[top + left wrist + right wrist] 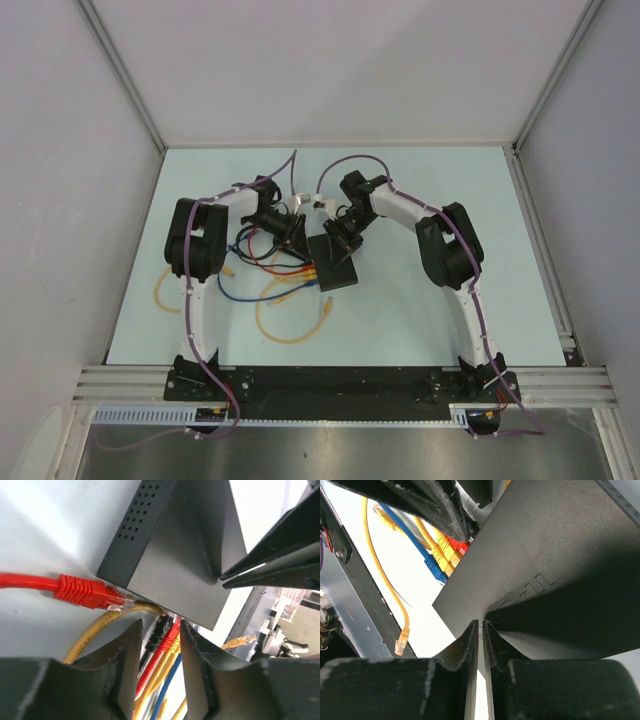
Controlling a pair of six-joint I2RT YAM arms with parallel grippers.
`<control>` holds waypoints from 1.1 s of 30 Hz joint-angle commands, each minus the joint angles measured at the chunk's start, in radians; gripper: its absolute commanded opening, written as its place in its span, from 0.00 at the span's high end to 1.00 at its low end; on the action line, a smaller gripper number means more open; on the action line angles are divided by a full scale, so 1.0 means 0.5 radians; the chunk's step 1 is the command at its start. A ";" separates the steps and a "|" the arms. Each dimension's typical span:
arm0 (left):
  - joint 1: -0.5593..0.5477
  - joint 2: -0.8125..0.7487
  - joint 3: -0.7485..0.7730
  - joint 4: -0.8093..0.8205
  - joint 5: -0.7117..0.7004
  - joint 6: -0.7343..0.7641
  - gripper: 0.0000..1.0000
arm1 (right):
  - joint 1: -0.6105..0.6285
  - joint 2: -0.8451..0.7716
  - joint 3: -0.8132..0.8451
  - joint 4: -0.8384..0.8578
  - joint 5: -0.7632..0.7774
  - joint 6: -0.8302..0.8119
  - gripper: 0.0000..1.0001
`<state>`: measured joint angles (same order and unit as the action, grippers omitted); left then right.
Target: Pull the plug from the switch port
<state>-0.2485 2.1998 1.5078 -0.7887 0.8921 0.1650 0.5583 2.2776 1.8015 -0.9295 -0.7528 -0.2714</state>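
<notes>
Left tool (161, 626) apart astride the inserted red plug (173, 630); right tool (481, 624), tips together, on the switch (545, 555).

Embossed letters on the switch's (545, 545) top face read "TP-", upside down in the right wrist view, then run into shadow. Print on the yellow cable (100, 626) beside the switch is illegible.

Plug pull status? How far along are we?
Done: right pincer is pressed shut on the switch's top, bracing it. In hand: left pincer straddles the seated red plug and yellow plugs at the ports, jaws not visibly closed on any. A loose red plug lies beside the switch. Left: grip a plug and draw it out.
</notes>
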 commanded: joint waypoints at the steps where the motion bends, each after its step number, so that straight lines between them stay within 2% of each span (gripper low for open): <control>1: 0.022 0.058 0.019 0.004 0.041 0.072 0.55 | 0.022 0.007 -0.075 -0.012 0.220 -0.098 0.86; 8: -0.034 0.123 0.080 -0.085 0.149 0.155 0.57 | 0.025 -0.012 -0.090 -0.009 0.239 -0.101 0.86; 17: -0.061 0.156 0.037 -0.101 0.112 0.225 0.70 | 0.025 0.001 -0.084 -0.016 0.236 -0.101 0.85; 19: -0.061 0.159 0.034 -0.101 0.109 0.241 0.75 | 0.025 0.001 -0.084 -0.013 0.236 -0.101 0.86; 27: -0.061 0.178 0.022 -0.092 0.130 0.244 0.80 | 0.025 0.007 -0.078 -0.013 0.232 -0.098 0.86; 32: -0.061 0.172 0.068 -0.226 0.198 0.329 1.00 | 0.019 0.010 -0.075 -0.013 0.232 -0.098 0.86; 33: -0.058 0.169 0.101 -0.269 0.201 0.369 1.00 | 0.019 0.007 -0.078 -0.013 0.232 -0.098 0.86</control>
<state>-0.2569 2.2559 1.5288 -0.8463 0.9962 0.2565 0.5610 2.2677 1.7889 -0.9276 -0.7483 -0.2825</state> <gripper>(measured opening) 0.209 0.141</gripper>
